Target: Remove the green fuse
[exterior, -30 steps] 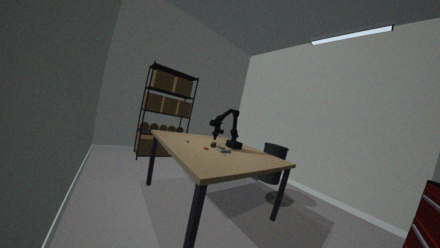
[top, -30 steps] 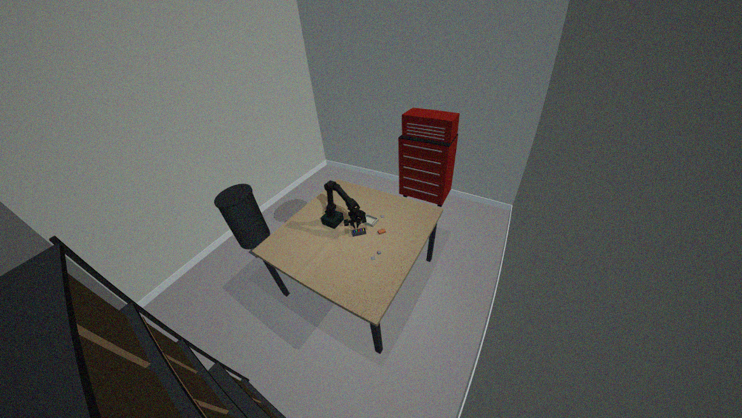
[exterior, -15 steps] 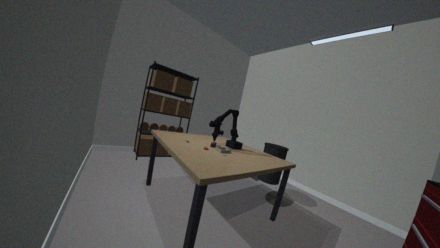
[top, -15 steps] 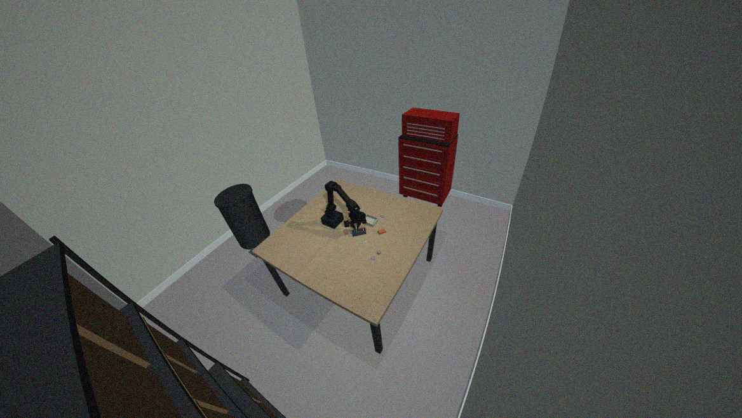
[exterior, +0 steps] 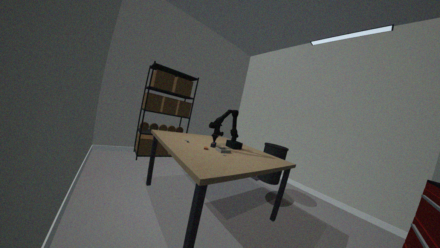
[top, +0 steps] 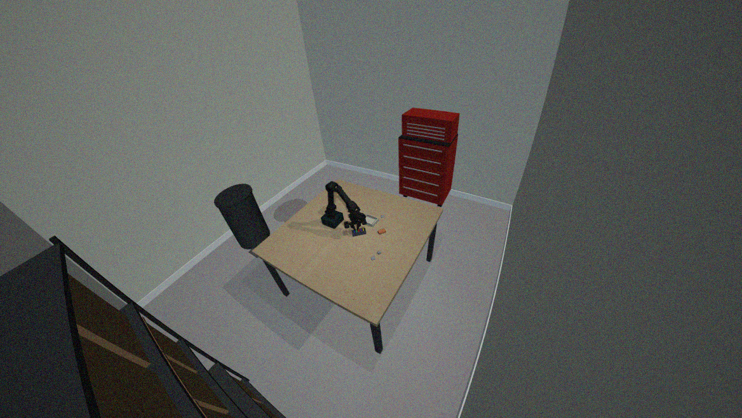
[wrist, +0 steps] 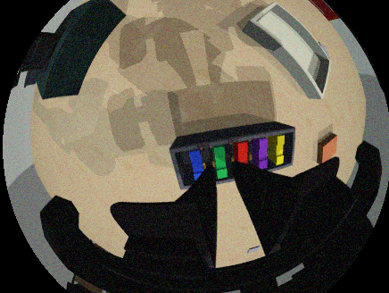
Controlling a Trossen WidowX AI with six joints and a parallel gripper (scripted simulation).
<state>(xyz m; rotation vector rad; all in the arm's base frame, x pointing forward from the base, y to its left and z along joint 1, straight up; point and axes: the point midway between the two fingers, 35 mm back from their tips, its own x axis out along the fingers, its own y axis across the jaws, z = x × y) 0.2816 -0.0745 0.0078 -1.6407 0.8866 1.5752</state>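
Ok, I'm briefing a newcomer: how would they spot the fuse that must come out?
On the wooden table, find the dark fuse block below the end effector. The green fuse stands second from the left in the wrist view, between blue and red.

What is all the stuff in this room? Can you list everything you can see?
Table: one, light wood with dark legs, middle of the room.
Fuse block: one, dark, on the table under the gripper.
Fuses: five in the block, in a row: blue, green, red, purple, yellow.
Tray: one, grey, on the table beyond the block.
Orange block: one, on the table beside the fuse block.
Small grey bits: two, on the table.
Bin: one, dark, on the floor by the table.
Tool chest: one, red, by the wall.
Shelf unit: one, black, holding brown boxes.
Ceiling light: one, white.
Arm: one, black.
Gripper: one, black, open slightly, fingers either side of the green fuse, holding nothing.
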